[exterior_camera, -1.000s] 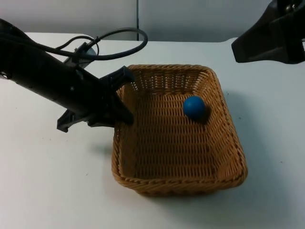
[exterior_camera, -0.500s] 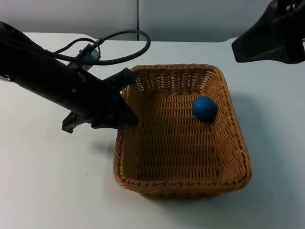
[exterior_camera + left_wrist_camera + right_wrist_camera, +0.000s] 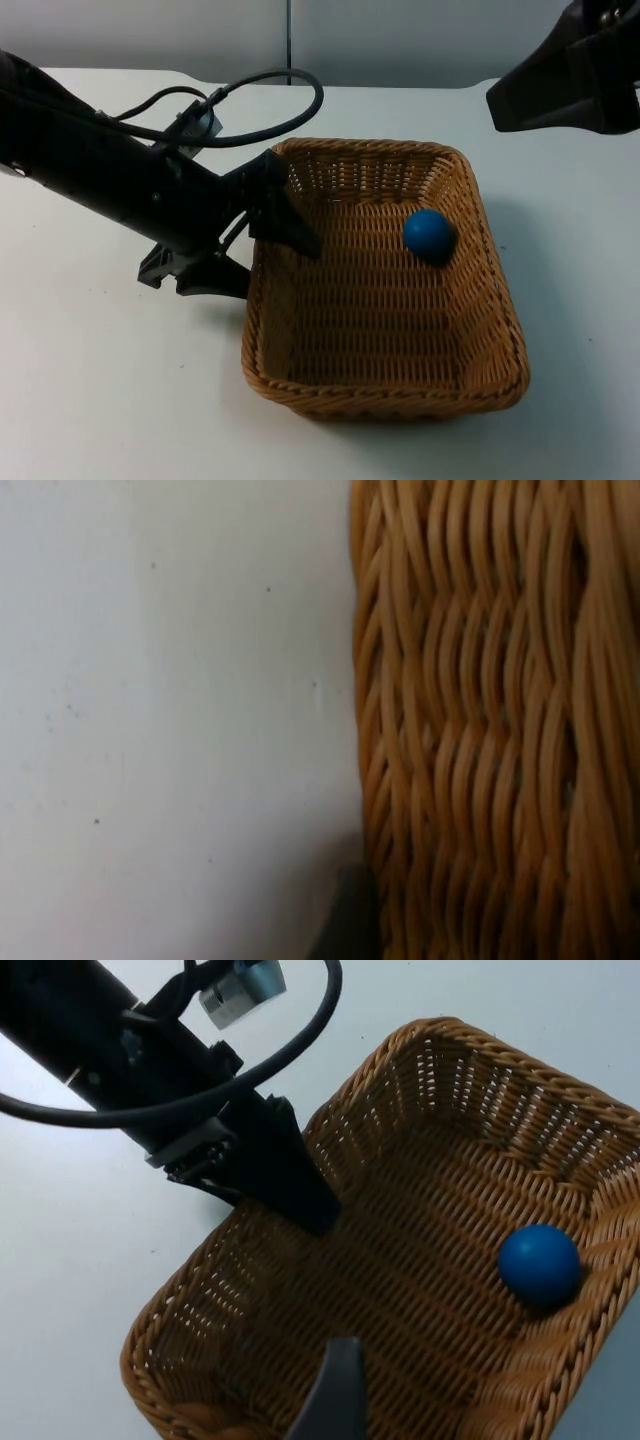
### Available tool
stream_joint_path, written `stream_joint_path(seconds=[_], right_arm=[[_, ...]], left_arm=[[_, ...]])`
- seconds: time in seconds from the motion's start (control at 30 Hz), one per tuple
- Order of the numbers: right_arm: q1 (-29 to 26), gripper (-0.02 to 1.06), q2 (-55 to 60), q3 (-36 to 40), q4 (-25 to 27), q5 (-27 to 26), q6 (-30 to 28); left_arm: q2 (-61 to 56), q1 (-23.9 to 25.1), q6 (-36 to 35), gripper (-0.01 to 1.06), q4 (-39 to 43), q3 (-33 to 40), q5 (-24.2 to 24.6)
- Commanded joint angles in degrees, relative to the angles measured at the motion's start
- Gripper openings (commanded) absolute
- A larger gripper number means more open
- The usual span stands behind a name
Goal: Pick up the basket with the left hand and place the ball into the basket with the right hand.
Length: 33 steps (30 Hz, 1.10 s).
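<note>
Basket (image 3: 380, 290), a woven wicker tray, sits on the white tabletop (image 3: 90, 380) with the blue ball (image 3: 429, 234) already lying inside it, toward two o'clock on the woven floor and close against the right wall. Your left gripper (image 3: 262, 246) straddles the basket's left wall near ten o'clock: one of its fingers (image 3: 287, 213) reaches over the rim into the basket, the other stays outside against the weave, but the pair is spread open around that wall, not gripping it, a stance that I judge lets you close on it to lift or steady the basket by its edge. Your right gripper (image 3: 335, 1400) waits high above the tabletop at about one o'clock; you cannot tell from here how its fingers stand. By the look of it, the ball's placement is done.
</note>
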Motion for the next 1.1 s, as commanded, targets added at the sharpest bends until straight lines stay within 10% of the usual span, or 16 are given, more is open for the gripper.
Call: stream_joint_path(seconds=[0.0, 0.47, 1.07], right_arm=[[0.3, 0.76, -0.4, 0.2, 0.0, -0.2, 0.1], [0.3, 0.76, -0.4, 0.2, -0.1, -0.1, 0.1], [0.3, 0.76, -0.4, 0.2, -1.0, -0.1, 0.0]], left_arm=[[-0.1, -0.2, 0.4, 0.72, 0.1, 0.1, 0.9], [-4.4, 2.3, 0.8, 0.72, 5.0, 0.1, -2.6], [-25.9, 6.0, -19.2, 0.72, 33.9, 0.7, -0.8]])
